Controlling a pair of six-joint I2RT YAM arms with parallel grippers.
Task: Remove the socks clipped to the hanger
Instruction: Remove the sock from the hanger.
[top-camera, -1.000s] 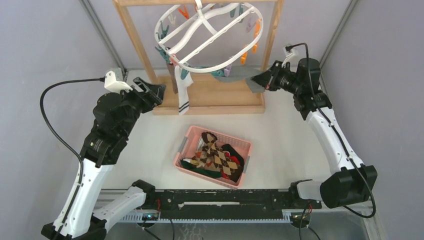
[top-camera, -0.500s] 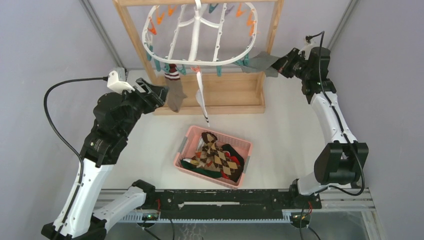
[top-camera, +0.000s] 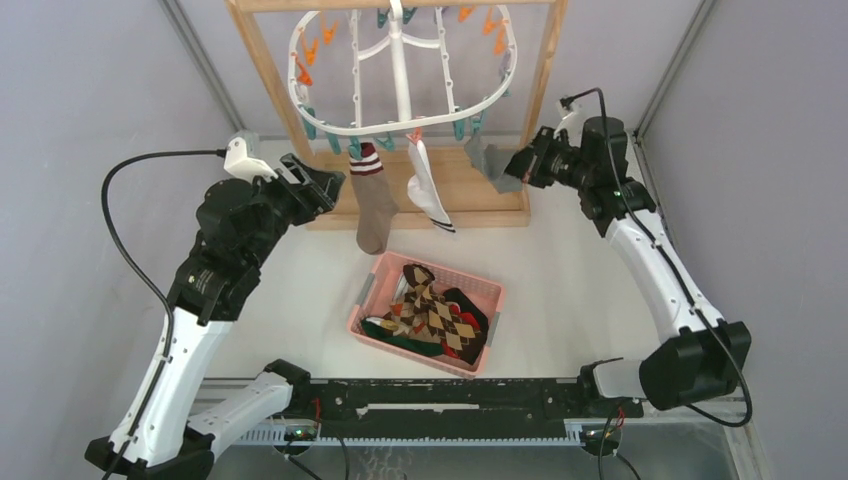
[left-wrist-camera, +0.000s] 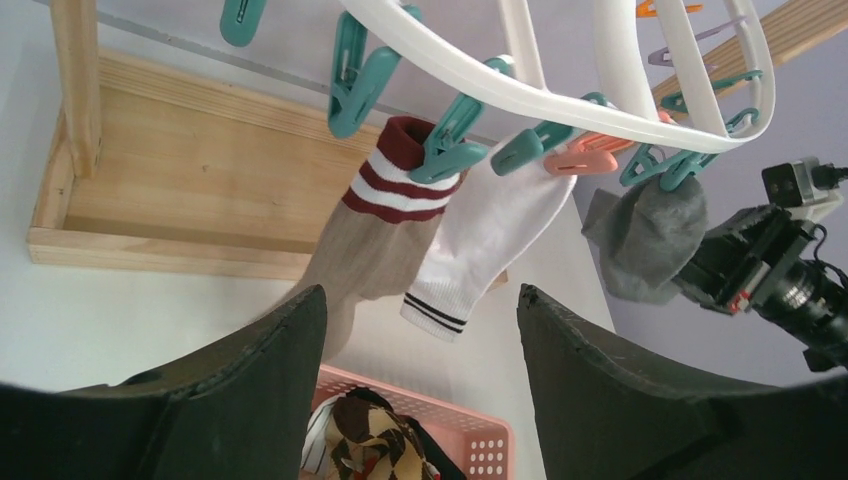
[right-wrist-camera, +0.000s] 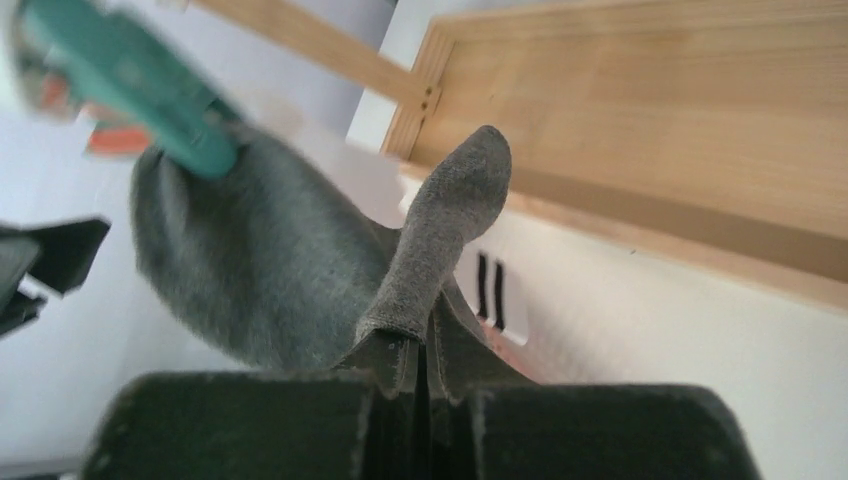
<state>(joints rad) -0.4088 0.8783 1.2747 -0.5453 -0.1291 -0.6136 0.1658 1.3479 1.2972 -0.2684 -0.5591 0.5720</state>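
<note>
The white oval hanger (top-camera: 400, 70) hangs from the wooden frame, with three socks clipped along its near rim. A beige sock with a maroon-striped cuff (top-camera: 375, 205) (left-wrist-camera: 375, 240) and a white black-striped sock (top-camera: 428, 195) (left-wrist-camera: 490, 240) dangle side by side. To their right, a grey sock (top-camera: 487, 160) (right-wrist-camera: 260, 270) hangs from a teal clip (right-wrist-camera: 150, 75). My right gripper (top-camera: 517, 165) (right-wrist-camera: 420, 345) is shut on the grey sock's toe end. My left gripper (top-camera: 325, 185) (left-wrist-camera: 420, 292) is open, just left of the beige sock, with nothing between its fingers.
A pink basket (top-camera: 365, 300) with several removed socks, argyle ones on top, sits on the table below the hanger. The wooden frame's base (top-camera: 480, 200) and uprights (top-camera: 265, 70) stand behind the hanging socks. Grey walls close in on both sides.
The hanger has swung and turned, and the beige and white socks have swung with it. My right gripper, still holding the grey sock, has moved down and left. My left arm has edged slightly right.
</note>
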